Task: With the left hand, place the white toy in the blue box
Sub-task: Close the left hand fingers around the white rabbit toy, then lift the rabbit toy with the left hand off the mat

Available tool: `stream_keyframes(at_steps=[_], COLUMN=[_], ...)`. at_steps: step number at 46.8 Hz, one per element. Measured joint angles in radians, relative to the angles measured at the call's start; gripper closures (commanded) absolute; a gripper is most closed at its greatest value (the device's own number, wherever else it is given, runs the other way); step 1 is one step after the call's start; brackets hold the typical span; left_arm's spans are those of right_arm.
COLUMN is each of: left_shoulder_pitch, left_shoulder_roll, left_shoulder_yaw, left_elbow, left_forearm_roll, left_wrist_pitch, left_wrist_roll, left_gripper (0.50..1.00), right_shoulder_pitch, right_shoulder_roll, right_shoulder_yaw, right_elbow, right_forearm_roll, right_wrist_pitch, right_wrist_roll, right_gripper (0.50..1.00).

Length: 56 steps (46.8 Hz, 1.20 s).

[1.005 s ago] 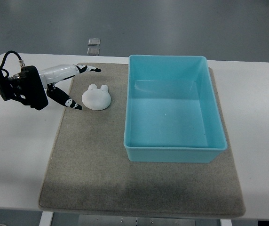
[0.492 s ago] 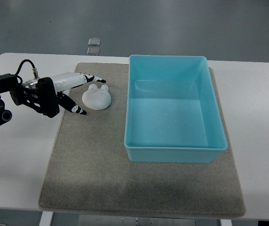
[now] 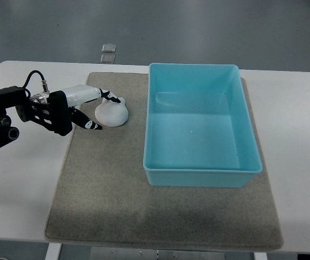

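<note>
The left hand is reaching in from the left of the box and closing around the toy. Its upper fingers are curling over the toy's far edge while the lower ones are spreading just beside its near-left edge, so the grip looks half-formed rather than firm; whether the toy is truly clamped cannot be told. The fingers are bracketing the toy from two sides, probably so it cannot slide away on the mat as they tighten.

The toy is lying on the mat, to the left of the box and apart from its wall, level with the box's far half. It is a small, rounded, white lump, smooth and matte, likely soft or light. The box is an open, empty, turquoise-blue plastic tub with straight walls and a rolled rim. The mat under both is grey-brown and felt-like, giving some friction. It is resting on a white table. The right hand is not showing.
</note>
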<state>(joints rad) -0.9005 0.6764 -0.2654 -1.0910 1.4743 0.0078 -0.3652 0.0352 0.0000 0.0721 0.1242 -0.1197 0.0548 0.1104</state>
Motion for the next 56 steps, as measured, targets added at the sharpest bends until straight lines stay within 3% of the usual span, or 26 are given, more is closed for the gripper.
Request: stream_keyframes(at_steps=[4,8,12,16,30,41,49,56], left_shoulder_pitch=[0.000,0.000,0.000,0.000,0.000,0.000,-0.010,-0.035], left_shoulder_roll=[-0.004,-0.013,-0.019,-0.024,-0.026,-0.013,-0.001,0.016], left_shoulder_yaw=[-0.001,-0.001,-0.002,-0.002,-0.002,-0.024,-0.071,-0.120], left_elbow=[0.011,0.013,0.013,0.013,0.013,0.036,0.034,0.013], left_forearm_roll=[0.016,0.018,0.018,0.018,0.009,-0.026,-0.199,-0.233], left_wrist_pitch=[0.000,0.000,0.000,0.000,0.004,0.080,0.139,0.147], left_wrist_roll=[0.000,0.000,0.000,0.000,0.000,0.001,0.002,0.000], left_gripper=[0.692,0.741,0.848,1.000,1.000,1.000,1.000,1.000], right_shoulder_pitch=[0.000,0.000,0.000,0.000,0.000,0.000,0.000,0.000], right_shoulder_roll=[0.000,0.000,0.000,0.000,0.000,0.000,0.000,0.000], right_shoulder_yaw=[0.000,0.000,0.000,0.000,0.000,0.000,0.000,0.000], right_elbow=[0.000,0.000,0.000,0.000,0.000,0.000,0.000,0.000], right_forearm_roll=[0.000,0.000,0.000,0.000,0.000,0.000,0.000,0.000], right_wrist_pitch=[0.000,0.000,0.000,0.000,0.000,0.000,0.000,0.000], right_wrist_roll=[0.000,0.000,0.000,0.000,0.000,0.000,0.000,0.000], right_gripper=[0.564,0.564,0.564,0.564,0.564,0.564,0.564,0.564])
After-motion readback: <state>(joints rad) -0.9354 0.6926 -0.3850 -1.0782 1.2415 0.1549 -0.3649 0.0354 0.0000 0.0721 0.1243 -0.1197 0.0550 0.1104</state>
